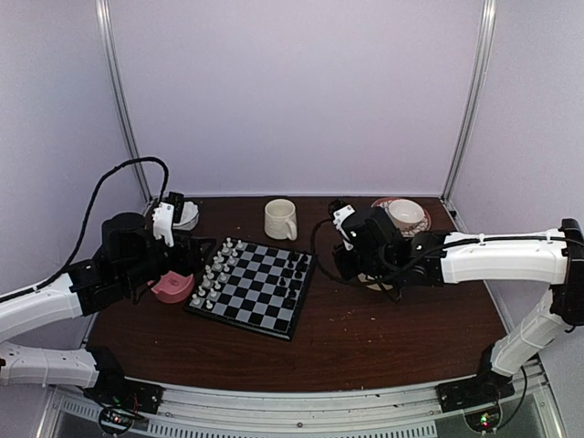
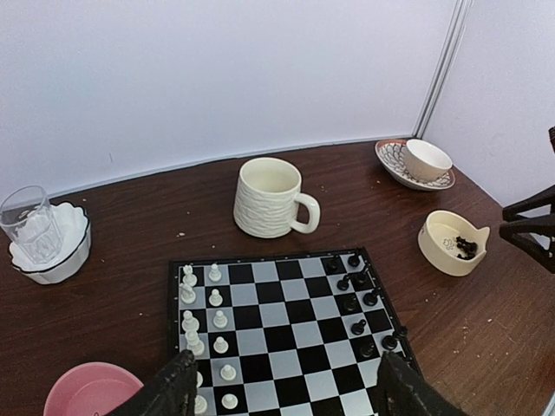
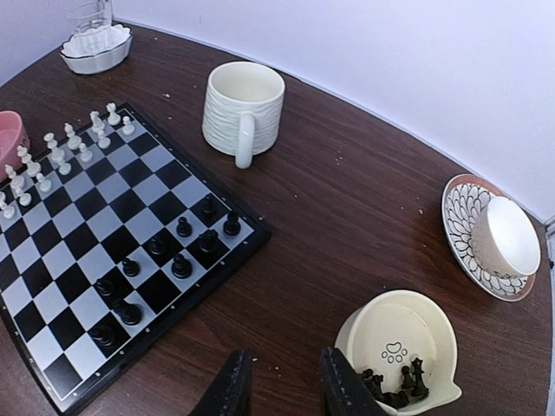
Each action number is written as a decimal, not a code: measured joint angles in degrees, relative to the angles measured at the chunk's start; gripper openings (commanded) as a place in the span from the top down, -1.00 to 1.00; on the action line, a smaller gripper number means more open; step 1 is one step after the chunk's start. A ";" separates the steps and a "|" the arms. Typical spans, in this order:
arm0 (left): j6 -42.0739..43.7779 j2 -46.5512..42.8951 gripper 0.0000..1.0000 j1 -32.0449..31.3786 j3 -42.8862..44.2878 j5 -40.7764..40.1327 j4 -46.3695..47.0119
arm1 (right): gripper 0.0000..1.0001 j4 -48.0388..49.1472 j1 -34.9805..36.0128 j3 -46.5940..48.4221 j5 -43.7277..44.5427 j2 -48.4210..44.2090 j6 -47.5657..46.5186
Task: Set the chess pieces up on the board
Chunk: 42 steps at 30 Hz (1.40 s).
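Observation:
The board lies in the middle of the table between the two arms. White chess pieces stand in two columns along its left side. Several black chess pieces stand unevenly along its right side. More black pieces lie in a cream paw-print bowl on the table to the right of the board. My left gripper hovers open and wide over the board's near-left part, holding nothing. My right gripper hangs over bare table just left of the cream bowl. Its fingers stand a narrow gap apart and hold nothing.
A cream ribbed mug stands behind the board. A pink bowl sits at the board's left edge. A white scalloped dish holding a clear glass is at the back left. A patterned saucer with a cup is at the back right.

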 measured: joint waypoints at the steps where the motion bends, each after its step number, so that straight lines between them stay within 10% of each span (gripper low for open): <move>1: 0.15 0.00 -0.42 0.00 0.00 0.13 0.11 | 0.42 0.15 -0.50 -0.46 0.17 0.00 0.11; 23: 1.14 1.01 -0.42 -0.76 -0.04 2.38 1.33 | 0.46 -3.02 -20.13 -4.79 -8.13 -5.73 10.16; 42: 1.62 0.04 -0.42 -1.14 -0.24 2.78 1.31 | 0.48 -17.03 -28.46 5.46 -17.77 12.52 13.51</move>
